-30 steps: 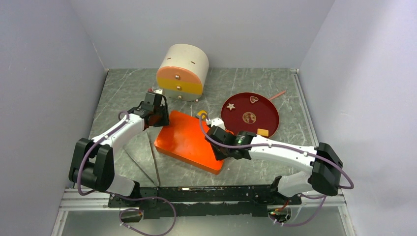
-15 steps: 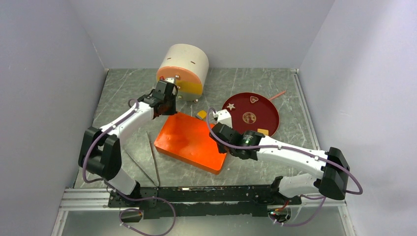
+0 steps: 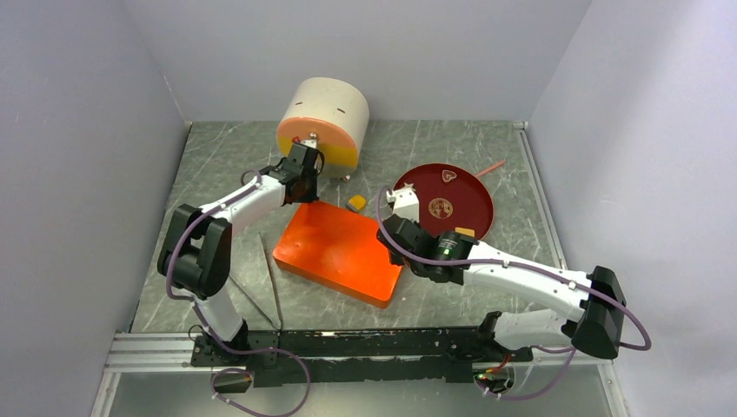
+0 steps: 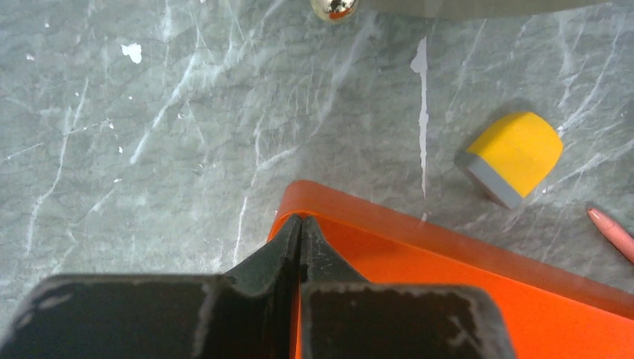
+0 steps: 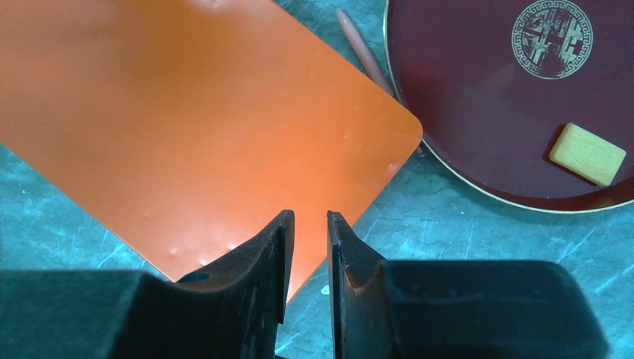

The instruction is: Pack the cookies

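On red plate (image 5: 463, 90) — yellow cookie (image 5: 587, 154), embossing illegible.

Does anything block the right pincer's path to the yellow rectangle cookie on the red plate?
Nothing visible does. The right pincer hangs over the orange box's edge; between it and the yellow rectangle cookie lie only bare table and the red plate's low rim. The pink stick lies off to the side.
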Available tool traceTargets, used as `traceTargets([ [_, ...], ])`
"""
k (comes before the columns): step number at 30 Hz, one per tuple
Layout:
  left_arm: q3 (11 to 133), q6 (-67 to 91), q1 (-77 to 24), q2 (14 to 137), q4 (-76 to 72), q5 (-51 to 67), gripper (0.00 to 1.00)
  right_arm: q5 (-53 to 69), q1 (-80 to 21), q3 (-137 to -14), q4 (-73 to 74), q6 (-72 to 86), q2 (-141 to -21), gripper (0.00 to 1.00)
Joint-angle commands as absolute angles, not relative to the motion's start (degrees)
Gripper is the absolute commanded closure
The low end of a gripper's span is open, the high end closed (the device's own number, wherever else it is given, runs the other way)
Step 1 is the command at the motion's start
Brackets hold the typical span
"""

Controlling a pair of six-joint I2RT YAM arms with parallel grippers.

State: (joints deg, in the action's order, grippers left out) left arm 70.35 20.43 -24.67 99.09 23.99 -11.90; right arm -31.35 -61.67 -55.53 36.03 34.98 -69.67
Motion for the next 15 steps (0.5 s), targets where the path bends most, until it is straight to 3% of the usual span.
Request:
traceTargets([
  [1,66.09,20.44,-24.87,102.4,25.8,-12.58,0.95,-34.83,-61.3,-55.05,34.34,36.23,-67.28,0.72],
  [8,67.33,20.35,-24.87,98.1,26.72,-12.04,0.93,-32.62,-60.91,-54.66,32.48,33.57,-66.16,0.69],
  [15,70.05,20.89,-24.87,87.69,28.34,-10.24,0.76,-21.21,-60.91,-54.12,33.62,31.08,-67.77,0.71],
])
